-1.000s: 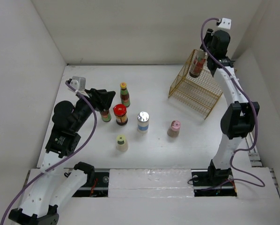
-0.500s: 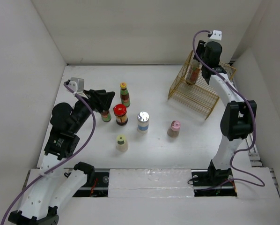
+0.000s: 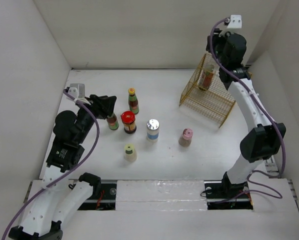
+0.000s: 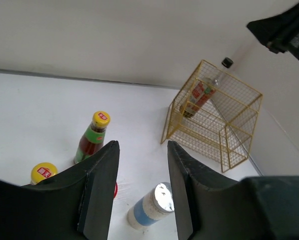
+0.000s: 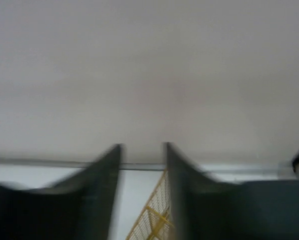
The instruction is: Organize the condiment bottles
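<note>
Bottles first: from above, one black-capped bottle (image 3: pixel 206 78) sits in the gold wire basket (image 3: pixel 212 105) at the far right, so one looks done. Six other bottles (image 3: pixel 152 130) wait on the table (image 3: pixel 159 90), standing straight, caps up.

Left wrist view: the bottle in the basket leans, cap up and to the right. The left gripper (image 4: pixel 142 147) has its fingers apart and empty.

Right wrist view: it is blurry, but the right gripper (image 5: pixel 142 150) has its fingers apart too, holding nothing.

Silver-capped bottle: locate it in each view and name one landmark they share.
Top external: silver-capped bottle mid-table, right of the red-capped jar.
Left wrist: the bottle at bottom centre.
Right wrist: not in it.
Shared landmark: gold wire basket, in all three.
</note>
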Robot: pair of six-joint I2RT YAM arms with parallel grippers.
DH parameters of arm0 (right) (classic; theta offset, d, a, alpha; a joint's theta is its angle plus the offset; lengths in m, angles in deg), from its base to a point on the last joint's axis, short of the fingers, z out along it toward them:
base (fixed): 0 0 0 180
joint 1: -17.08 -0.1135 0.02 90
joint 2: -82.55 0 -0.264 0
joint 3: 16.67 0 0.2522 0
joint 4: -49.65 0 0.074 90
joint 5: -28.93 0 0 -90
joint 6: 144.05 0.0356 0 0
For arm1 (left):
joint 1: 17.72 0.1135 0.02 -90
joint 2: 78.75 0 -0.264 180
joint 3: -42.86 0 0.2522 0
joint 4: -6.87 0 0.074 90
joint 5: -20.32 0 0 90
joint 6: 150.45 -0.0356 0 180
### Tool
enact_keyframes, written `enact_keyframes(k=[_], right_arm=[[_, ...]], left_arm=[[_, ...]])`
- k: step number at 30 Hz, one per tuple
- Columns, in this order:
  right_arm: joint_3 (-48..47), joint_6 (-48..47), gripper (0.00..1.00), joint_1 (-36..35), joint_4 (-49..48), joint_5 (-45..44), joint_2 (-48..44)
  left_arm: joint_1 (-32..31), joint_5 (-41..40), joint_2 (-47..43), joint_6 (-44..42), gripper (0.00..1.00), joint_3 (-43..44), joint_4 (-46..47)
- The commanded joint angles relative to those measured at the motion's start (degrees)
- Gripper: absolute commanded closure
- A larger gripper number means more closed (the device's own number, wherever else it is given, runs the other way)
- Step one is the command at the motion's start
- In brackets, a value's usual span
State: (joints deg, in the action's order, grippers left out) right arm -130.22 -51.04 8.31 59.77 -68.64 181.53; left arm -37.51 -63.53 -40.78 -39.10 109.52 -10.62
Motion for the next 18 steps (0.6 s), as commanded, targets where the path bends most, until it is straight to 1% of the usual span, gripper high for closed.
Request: enact_keyframes(k=[1,2,3,4,5,6,7,8,9,11,13,16,18], right_arm=[[-0.42,-3.44,0.75,-6.59,0.39,11.66,-4.50],[0.55,-4.23,0.91,-10.00,0.39,13.71,-5.11],[2.21,-6.59,1.00,-11.77,0.39,15.90,-5.11],[3.01,-7.74,1.00,-13.70,0.39,19.06,-4.59],[3.89,-8.80,1.00,-17.55,0.39,20.22,-4.58],[5.64,-10.63,0.95,-19.42,0.39,21.01,-4.06],[6.53,-11.26,0.85,-21.35,0.39,21.54,-3.45],[7.49,-11.79,0.73,-23.02,0.39,22.24,-3.44],[8.55,-11.79,0.47,-25.91,0.39,22.77,-2.66],[11.53,-12.50,0.30,-28.22,-0.92,22.78,-1.60],[14.78,-12.50,0.17,-30.50,-4.07,22.78,-0.28],[15.41,-11.97,0.13,-31.73,-5.41,21.37,2.35],[15.41,-11.35,0.13,-32.26,-5.41,19.63,4.11]], left_arm=[[0.54,-7.36,-2.20,2.73,0.62,1.76,1.09],[0.54,-7.91,-2.20,3.35,0.62,1.76,0.57],[0.54,-7.91,-2.81,4.05,0.62,1.24,0.56],[0.54,-8.61,-2.82,4.06,0.63,1.24,0.56],[0.54,-8.61,-2.82,4.06,0.63,1.24,0.56],[0.54,-8.61,-2.82,4.06,0.64,1.24,0.56],[0.54,-8.09,-2.82,4.06,0.65,1.24,0.56],[0.54,-6.87,-2.82,3.36,0.67,1.24,1.08],[0.54,-6.07,-3.34,3.35,0.67,1.24,1.09],[0.54,-4.84,-3.35,3.35,0.67,0.71,1.62],[0.54,-4.22,-3.35,3.35,0.67,0.71,2.23],[0.54,-4.22,-3.35,3.35,0.67,0.71,2.23],[0.54,-4.22,-3.35,3.35,0.67,0.71,2.23]])
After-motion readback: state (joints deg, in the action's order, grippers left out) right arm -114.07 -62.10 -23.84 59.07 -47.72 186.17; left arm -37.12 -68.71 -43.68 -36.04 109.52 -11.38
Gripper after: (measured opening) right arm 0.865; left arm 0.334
